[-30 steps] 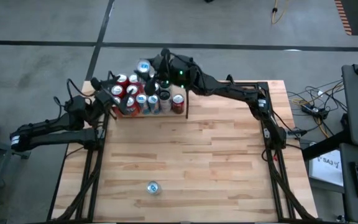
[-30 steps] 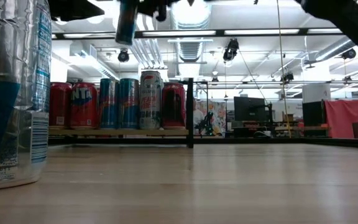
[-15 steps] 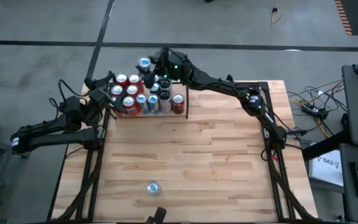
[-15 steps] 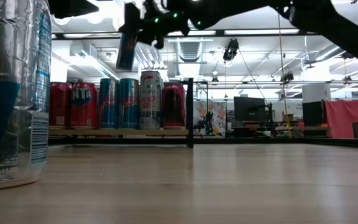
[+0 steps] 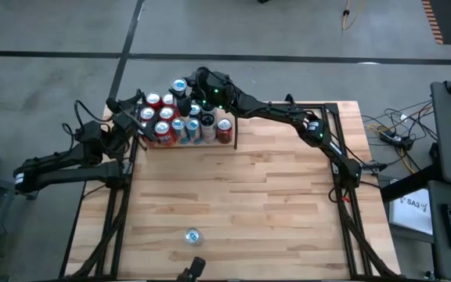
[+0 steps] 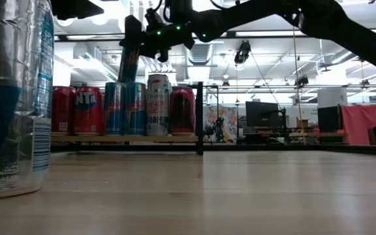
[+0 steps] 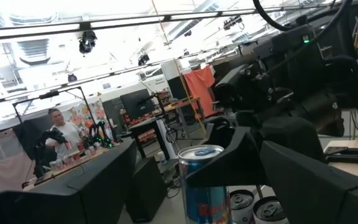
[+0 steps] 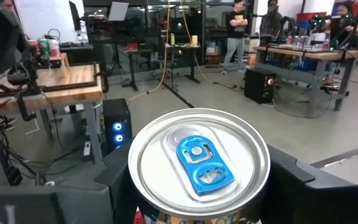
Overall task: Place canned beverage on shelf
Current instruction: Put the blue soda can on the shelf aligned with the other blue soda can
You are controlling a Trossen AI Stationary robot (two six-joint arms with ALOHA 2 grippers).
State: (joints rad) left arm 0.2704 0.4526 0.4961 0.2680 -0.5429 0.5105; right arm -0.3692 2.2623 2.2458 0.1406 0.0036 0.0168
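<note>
R end effector (image 6: 130, 40) grips slim blue metal can (image 6: 128, 62) above shelf (image 6: 126, 138); L end effector (image 5: 121, 117) open.

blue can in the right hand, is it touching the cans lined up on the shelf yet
Hard to tell. The low view shows the slim blue can, gripped by the right hand, hanging tilted with no visible gap above the row of cans on the black-framed wooden shelf.
</note>
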